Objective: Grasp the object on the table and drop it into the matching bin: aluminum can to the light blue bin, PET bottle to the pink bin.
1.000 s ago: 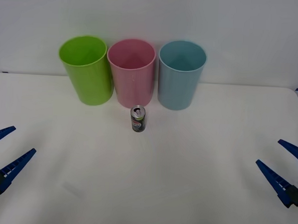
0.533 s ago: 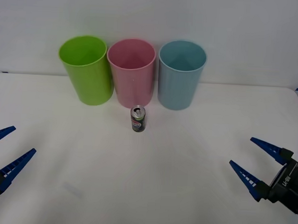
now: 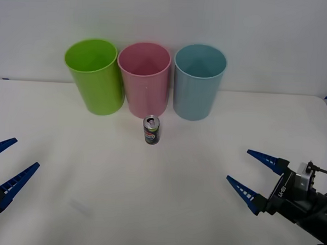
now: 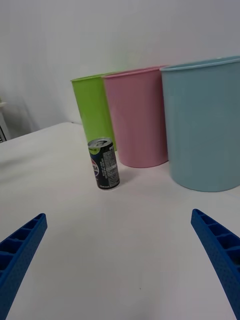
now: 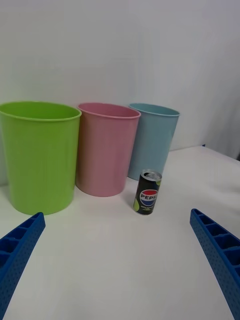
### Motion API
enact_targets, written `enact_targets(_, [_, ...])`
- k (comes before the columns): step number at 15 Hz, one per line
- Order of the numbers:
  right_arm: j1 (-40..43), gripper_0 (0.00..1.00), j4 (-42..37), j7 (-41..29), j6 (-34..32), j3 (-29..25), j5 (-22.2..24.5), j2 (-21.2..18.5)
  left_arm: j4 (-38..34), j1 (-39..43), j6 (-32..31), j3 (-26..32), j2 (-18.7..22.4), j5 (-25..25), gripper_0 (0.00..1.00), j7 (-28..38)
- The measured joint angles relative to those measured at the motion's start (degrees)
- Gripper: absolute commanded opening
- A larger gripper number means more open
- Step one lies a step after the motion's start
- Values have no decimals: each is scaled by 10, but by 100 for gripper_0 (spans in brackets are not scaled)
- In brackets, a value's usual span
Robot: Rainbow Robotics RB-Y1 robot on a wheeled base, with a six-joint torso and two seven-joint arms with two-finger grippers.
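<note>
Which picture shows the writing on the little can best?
The left wrist view: the aluminum can faces it, its logo readable. The right wrist view shows its side with small print. The front view shows it small, mostly its silver top.

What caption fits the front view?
Open right gripper nears a small can standing before three bins; left gripper waits.

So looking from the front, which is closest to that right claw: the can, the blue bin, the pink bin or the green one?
From the right gripper, open at the table's right:
1. Can, mid-table before the bins.
2. Blue bin, right end of the row; close to the can's distance, hard to separate.
3. Pink bin, middle.
4. Green bin, left end.
</note>
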Motion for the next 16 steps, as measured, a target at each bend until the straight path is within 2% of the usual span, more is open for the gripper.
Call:
enact_targets(3, [-11, 100, 4, 20, 34, 41, 0, 7, 0, 0, 0, 0, 0, 0, 100, 0])
enact_targets(8, [-37, 100, 4, 56, 120, 109, 1, 40, 0, 0, 0, 0, 0, 0, 100, 0])
enact_targets(12, [-57, 100, 4, 74, 184, 137, 32, 78, 0, 0, 0, 0, 0, 0, 100, 0])
enact_targets(16, [-72, 100, 4, 82, 259, 180, 34, 81, 0, 0, 0, 0, 0, 0, 100, 0])
